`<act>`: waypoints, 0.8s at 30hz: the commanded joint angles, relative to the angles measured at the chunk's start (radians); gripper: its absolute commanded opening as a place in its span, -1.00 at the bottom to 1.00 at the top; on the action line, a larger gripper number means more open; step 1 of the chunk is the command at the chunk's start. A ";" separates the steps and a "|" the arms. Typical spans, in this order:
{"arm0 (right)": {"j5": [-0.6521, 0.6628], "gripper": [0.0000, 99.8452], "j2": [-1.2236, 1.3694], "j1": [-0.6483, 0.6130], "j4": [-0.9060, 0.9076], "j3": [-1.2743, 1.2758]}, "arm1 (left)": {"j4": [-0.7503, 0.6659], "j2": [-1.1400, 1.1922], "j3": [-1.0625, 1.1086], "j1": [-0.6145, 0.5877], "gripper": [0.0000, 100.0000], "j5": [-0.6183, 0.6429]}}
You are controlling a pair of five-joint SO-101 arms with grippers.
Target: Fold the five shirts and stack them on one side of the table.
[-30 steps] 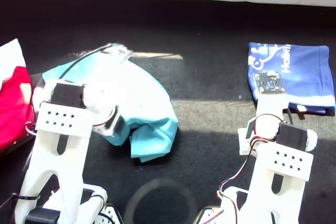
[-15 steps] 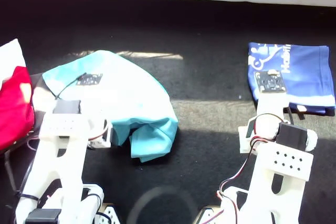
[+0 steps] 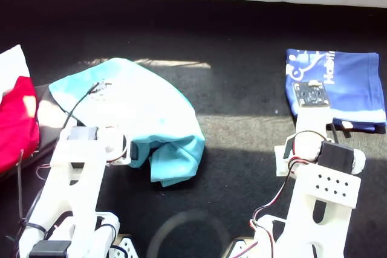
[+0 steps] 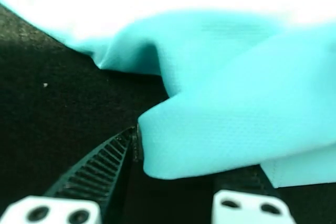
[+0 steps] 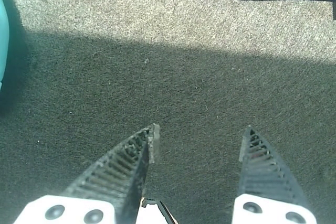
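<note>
Desk [image 3: 242, 40], dark fabric surface. Red shirt [image 3: 15, 119] at the left edge. Folded blue shirt [image 3: 344, 89] far right, just ahead of the right arm. Since 1 s ago: left arm has drawn back and lowered to the near edge of the crumpled cyan shirt [image 3: 151, 113]; right arm unmoved. Left end effector [image 4: 181, 182] spread, a cyan fold between its fingers. Right end effector [image 5: 200, 135] spread over bare desk.

Quick count, four shirts out right now. One crumpled turquoise knit shirt [image 3: 160, 119], bunched right up against the left pincer [image 4: 184, 161]. One folded royal-blue shirt with white print [image 3: 351, 89], a bit beyond the right pincer [image 5: 202, 135]. One red-and-white shirt [image 3: 15, 119], off to the left pincer's outer side, with a black shirt under it. Two white plastic arms, left [image 3: 72, 173] and right [image 3: 320, 191], so two pincers, two black ribbed fingers [image 5: 131, 161] each. One black carpet-like table cover [image 3: 242, 40].
</note>
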 commanded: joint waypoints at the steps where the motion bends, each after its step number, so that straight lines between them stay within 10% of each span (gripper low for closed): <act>1: -0.005 -0.51 -0.015 -0.008 -0.010 -0.002 | -0.017 -0.001 0.013 0.056 -0.58 0.005; 17: -0.005 -0.51 -0.015 -0.010 -0.010 -0.002 | -0.044 -0.010 0.007 0.094 -0.98 0.003; 24: -0.023 -0.51 -0.007 -0.025 -0.081 -0.008 | 0.213 -0.010 -0.209 -0.024 -0.98 -0.008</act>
